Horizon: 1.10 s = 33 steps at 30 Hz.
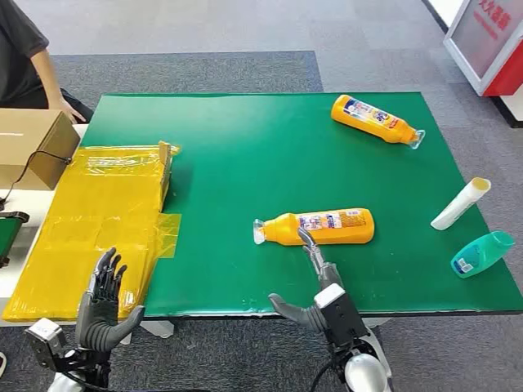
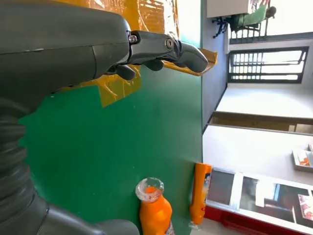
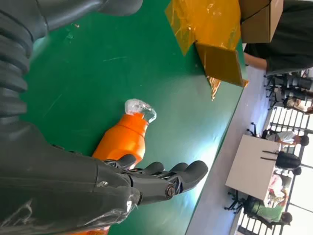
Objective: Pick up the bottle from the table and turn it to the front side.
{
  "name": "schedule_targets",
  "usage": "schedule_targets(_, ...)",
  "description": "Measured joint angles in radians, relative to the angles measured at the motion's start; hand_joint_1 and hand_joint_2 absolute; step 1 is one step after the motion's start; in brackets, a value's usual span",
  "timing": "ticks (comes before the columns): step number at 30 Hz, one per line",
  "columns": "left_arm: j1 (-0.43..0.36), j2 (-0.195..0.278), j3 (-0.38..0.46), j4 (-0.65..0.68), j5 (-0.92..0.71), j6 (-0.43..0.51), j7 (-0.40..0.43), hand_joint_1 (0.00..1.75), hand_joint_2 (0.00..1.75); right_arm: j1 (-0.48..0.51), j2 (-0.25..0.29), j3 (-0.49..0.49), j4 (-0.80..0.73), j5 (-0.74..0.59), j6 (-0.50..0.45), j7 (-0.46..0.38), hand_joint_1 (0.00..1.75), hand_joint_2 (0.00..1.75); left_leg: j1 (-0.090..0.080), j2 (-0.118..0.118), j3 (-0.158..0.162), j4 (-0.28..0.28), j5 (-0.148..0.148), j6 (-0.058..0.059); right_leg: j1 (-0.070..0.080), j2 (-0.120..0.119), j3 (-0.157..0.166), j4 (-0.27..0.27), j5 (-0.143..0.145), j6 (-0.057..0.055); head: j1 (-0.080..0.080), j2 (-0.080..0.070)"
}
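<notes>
An orange bottle (image 1: 320,226) with a clear cap lies on its side in the middle of the green table (image 1: 259,147), cap pointing left, label facing up. My right hand (image 1: 315,286) is open just in front of it, fingers stretched toward the bottle's body, thumb spread left; the fingertips (image 1: 305,237) are at the bottle's near edge. The right wrist view shows the bottle (image 3: 125,137) and clear cap beyond my fingers (image 3: 173,178). My left hand (image 1: 105,298) hangs open at the table's front left, over yellow film. The left wrist view catches the bottle (image 2: 155,210).
A second orange bottle (image 1: 375,119) lies at the far right. A white tube (image 1: 461,202) and a teal bottle (image 1: 481,253) lie near the right edge. Yellow plastic film (image 1: 99,220) and a cardboard box (image 1: 31,147) sit at left, with a person (image 1: 28,65) behind.
</notes>
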Motion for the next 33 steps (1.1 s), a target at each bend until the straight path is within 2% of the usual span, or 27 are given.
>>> schedule_targets(7,0.003,-0.010,-0.001,-0.001,-0.003,-0.013,0.000,0.00,1.75,0.018,-0.001,-0.029,-0.010,0.032,-0.026,0.011,0.00,1.75,0.000,0.000,0.000,0.000,0.000,0.000,0.000,0.000,0.000,0.000,0.000,0.000,0.000,0.000)
schedule_targets(19,0.007,-0.032,-0.004,-0.001,0.000,-0.027,0.000,0.00,1.75,0.052,-0.002,-0.077,-0.036,0.022,-0.022,0.011,0.00,1.75,0.000,0.000,0.000,0.000,0.000,0.000,0.000,0.000,0.000,0.000,0.000,0.000,0.000,0.000)
schedule_targets(22,0.007,-0.033,-0.004,0.009,-0.019,-0.016,0.001,0.00,1.75,0.062,-0.002,-0.086,-0.039,0.019,0.006,0.022,0.00,1.75,0.000,0.000,0.000,0.000,-0.001,0.000,0.000,0.000,0.000,0.000,0.000,0.000,0.000,0.000)
schedule_targets(27,0.025,-0.032,-0.005,0.037,-0.054,-0.002,0.000,0.00,1.75,0.104,0.003,-0.123,-0.030,0.029,0.038,-0.030,0.00,1.75,0.000,0.000,0.000,0.000,-0.002,0.001,0.000,0.000,0.000,0.000,-0.001,0.000,0.000,0.000)
schedule_targets(30,0.020,-0.033,-0.016,0.037,-0.040,0.007,0.000,0.00,1.75,0.100,0.005,-0.138,-0.035,0.062,0.040,-0.054,0.00,1.75,0.000,0.000,0.000,0.000,-0.002,0.001,0.000,0.000,0.000,0.000,-0.001,0.000,0.000,0.000)
schedule_targets(33,-0.001,-0.033,-0.029,0.035,-0.024,0.012,0.000,0.00,1.75,0.080,0.004,-0.140,-0.069,0.203,-0.017,0.003,0.00,1.75,0.000,0.000,0.000,0.000,-0.001,0.001,0.000,0.000,0.001,0.000,0.000,0.000,0.000,0.000)
